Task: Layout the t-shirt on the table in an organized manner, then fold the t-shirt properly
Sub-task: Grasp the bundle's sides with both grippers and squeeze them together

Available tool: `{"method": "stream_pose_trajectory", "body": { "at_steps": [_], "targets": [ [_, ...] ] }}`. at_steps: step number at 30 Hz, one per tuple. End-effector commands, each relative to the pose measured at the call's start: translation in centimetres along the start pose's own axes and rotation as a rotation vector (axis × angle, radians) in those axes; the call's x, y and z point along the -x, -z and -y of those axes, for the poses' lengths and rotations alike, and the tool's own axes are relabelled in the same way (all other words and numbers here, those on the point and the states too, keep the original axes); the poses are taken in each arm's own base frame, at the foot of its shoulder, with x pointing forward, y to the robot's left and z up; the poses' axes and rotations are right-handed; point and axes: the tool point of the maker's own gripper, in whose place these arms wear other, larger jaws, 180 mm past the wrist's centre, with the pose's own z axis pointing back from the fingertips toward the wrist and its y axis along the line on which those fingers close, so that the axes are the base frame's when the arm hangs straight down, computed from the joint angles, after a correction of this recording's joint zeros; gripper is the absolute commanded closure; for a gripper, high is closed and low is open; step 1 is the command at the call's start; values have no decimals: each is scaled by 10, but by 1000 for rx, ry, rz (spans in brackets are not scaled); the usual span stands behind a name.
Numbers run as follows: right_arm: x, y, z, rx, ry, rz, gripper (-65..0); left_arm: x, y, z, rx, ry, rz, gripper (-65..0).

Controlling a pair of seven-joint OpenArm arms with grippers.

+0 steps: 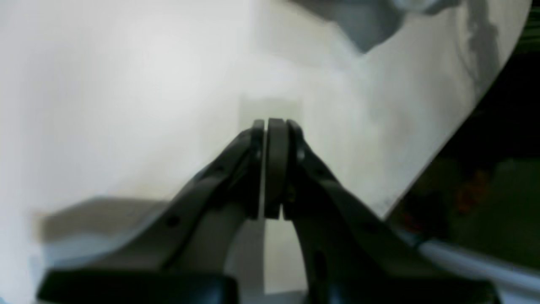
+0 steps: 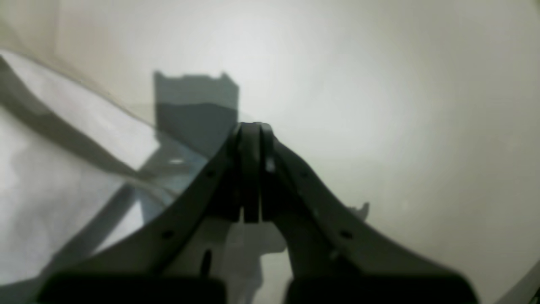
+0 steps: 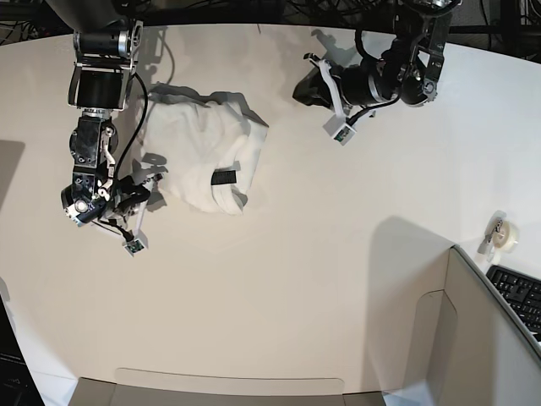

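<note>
On the left of the base view, the right hand (image 3: 145, 190) is hovering with its jaws pressed together and holding nothing, just beside the near-left edge of the rumpled white cotton t-shirt (image 3: 199, 152). The shirt is lying in a bunched heap on the broad matte white desk (image 3: 287, 288), its long axis running from far-left to near-right. Further right, the left hand (image 3: 308, 89) is also sitting closed and empty, apart from the shirt's far-right corner. The right hand looks nearer for the next pull.
</note>
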Motion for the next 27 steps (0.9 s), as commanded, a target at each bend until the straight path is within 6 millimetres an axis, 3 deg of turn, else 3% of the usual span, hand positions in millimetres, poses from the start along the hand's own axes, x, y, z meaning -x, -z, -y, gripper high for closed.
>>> {"method": "stream_pose_trajectory", "body": {
  "at_steps": [1,11,14,21,27],
  "targets": [
    [-14,-5,1,-2,2,45,0,-11,0,8,25,14,33,0],
    [14,-1,-18,-17,-7,12,0,-17,27,56,155,92,1,0],
    [22,0,-23,-21,-10,2,0,-27,38,68,192,88,17,0],
    [40,-7,-35,-11,-27,-2,0,-35,63,58,205,55,-17,0],
    [64,-21,-44,13,-49,-49,0,-48,67,39,176,60,-23,0]
  ]
}}
